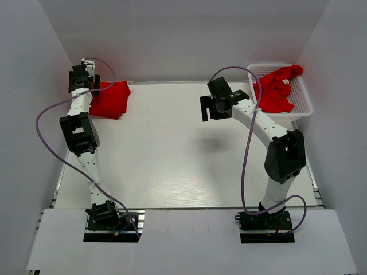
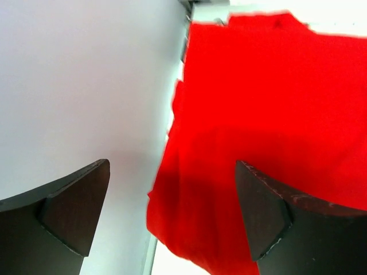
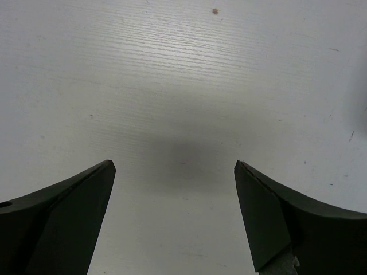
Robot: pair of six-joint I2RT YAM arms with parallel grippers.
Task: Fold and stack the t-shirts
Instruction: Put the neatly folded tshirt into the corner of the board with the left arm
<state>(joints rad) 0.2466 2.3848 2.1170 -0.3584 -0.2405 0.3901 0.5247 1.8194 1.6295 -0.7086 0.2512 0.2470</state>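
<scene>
A folded red t-shirt (image 1: 110, 99) lies at the table's far left corner. It fills the right part of the left wrist view as red cloth (image 2: 258, 114). My left gripper (image 1: 82, 74) hangs over its left edge by the side wall, open (image 2: 172, 212), nothing between the fingers. Another red t-shirt (image 1: 276, 91) lies crumpled in the white basket (image 1: 304, 106) at the far right, its small white label showing. My right gripper (image 1: 211, 109) hovers open over bare table (image 3: 175, 215), left of the basket and holding nothing.
White walls (image 1: 34, 86) close in the table (image 1: 172, 160) on the left, back and right. The left gripper is close to the left wall (image 2: 74, 86). Purple cables loop along both arms.
</scene>
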